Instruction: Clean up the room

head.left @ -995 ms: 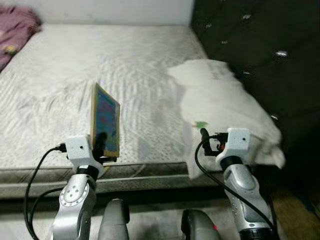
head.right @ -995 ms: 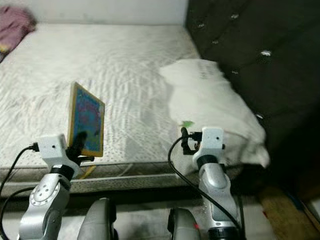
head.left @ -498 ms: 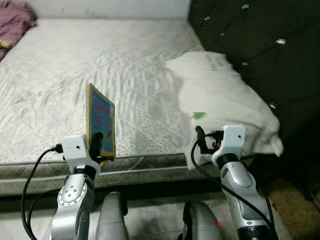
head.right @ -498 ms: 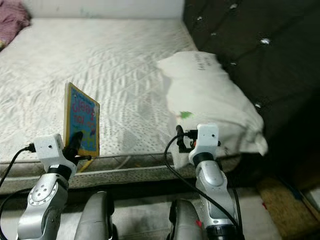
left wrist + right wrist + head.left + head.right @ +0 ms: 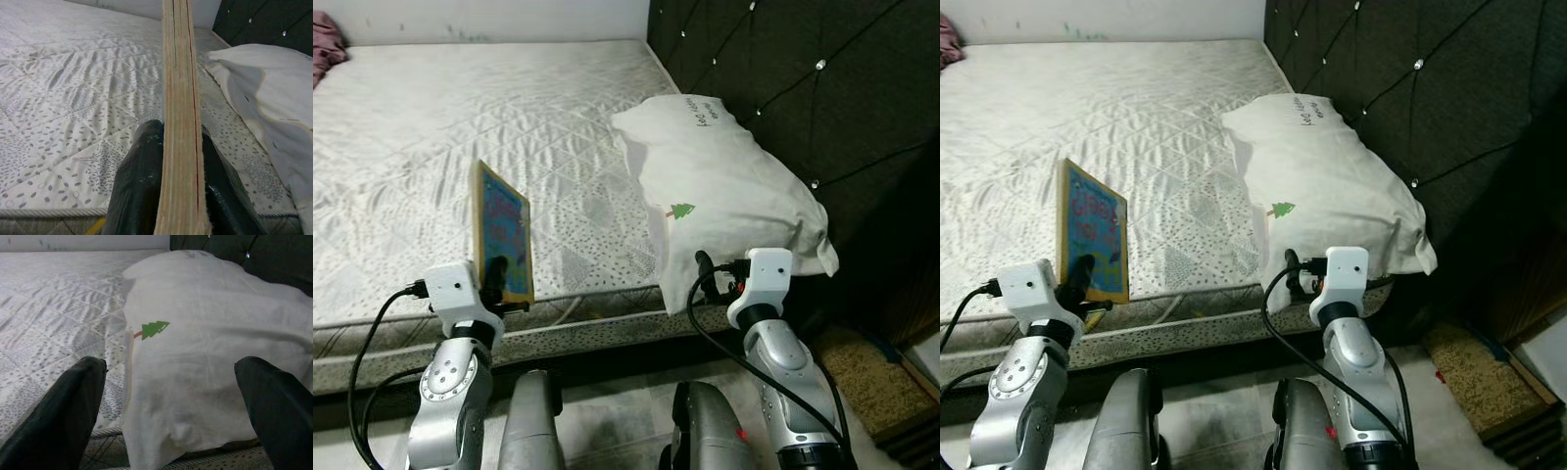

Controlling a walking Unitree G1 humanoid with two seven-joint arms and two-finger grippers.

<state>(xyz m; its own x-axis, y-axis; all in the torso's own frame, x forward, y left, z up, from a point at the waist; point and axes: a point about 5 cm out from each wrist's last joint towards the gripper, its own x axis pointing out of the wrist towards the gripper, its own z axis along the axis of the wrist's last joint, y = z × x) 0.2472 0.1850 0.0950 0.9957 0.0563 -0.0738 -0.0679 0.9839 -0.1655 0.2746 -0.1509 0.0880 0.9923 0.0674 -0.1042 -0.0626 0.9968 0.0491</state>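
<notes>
Wooden-edged picture book [image 5: 503, 231] stands upright above the near edge of the bare mattress [image 5: 431, 127], pinched at its lower edge by the left gripper [image 5: 171, 161]. Right gripper [image 5: 168, 396] is spread wide and empty, facing the white pillow [image 5: 720, 191] by the headboard [image 5: 783, 78]. Judged step: carrying the book away; next, find a place to put it down.

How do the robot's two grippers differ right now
The left gripper is shut on the picture book, holding it upright on edge over the near side of the mattress; the right gripper is open and holds nothing. The left gripper's fingers press both sides of the book, while the right gripper's fingers are spread wide and point at the white pillow. Both are raised at the near edge of the mattress.
</notes>
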